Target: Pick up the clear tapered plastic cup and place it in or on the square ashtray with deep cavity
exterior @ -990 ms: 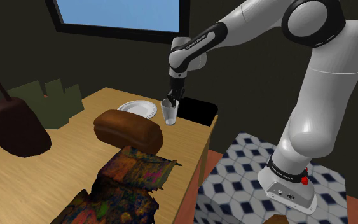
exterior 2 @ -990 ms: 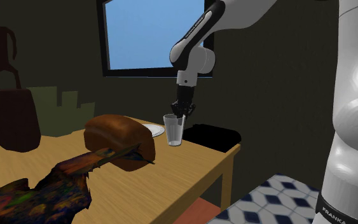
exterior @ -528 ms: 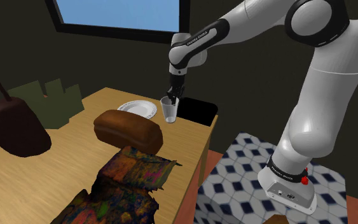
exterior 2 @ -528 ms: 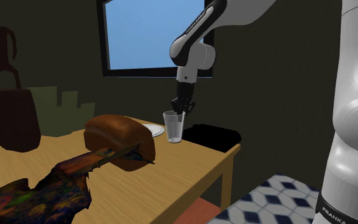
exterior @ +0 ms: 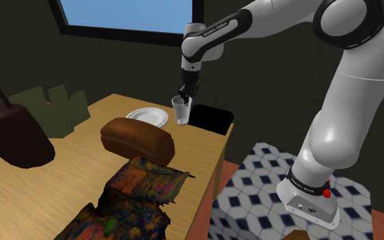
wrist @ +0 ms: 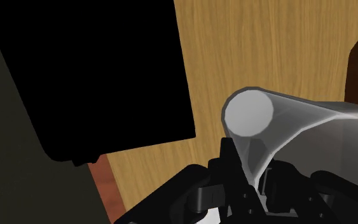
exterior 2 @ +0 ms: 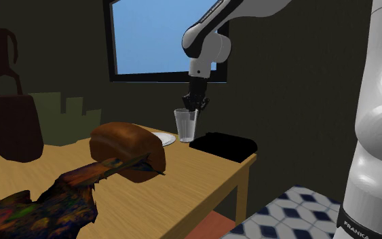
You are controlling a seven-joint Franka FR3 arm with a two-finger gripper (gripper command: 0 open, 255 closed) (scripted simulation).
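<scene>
Above the table [exterior 2: 203, 178], the gripper [exterior 2: 195, 107] is pinching the raised cup [exterior 2: 186, 127], which I think must go over the ashtray [exterior 2: 224, 145] next.

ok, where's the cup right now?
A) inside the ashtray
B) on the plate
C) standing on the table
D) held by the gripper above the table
D: the gripper pinches the cup at its rim, its base clear of the table, not in the black ashtray.

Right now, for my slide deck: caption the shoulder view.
Black jaws clasp the clear cup by its rim, beside the black ashtray on the wooden table.
</scene>
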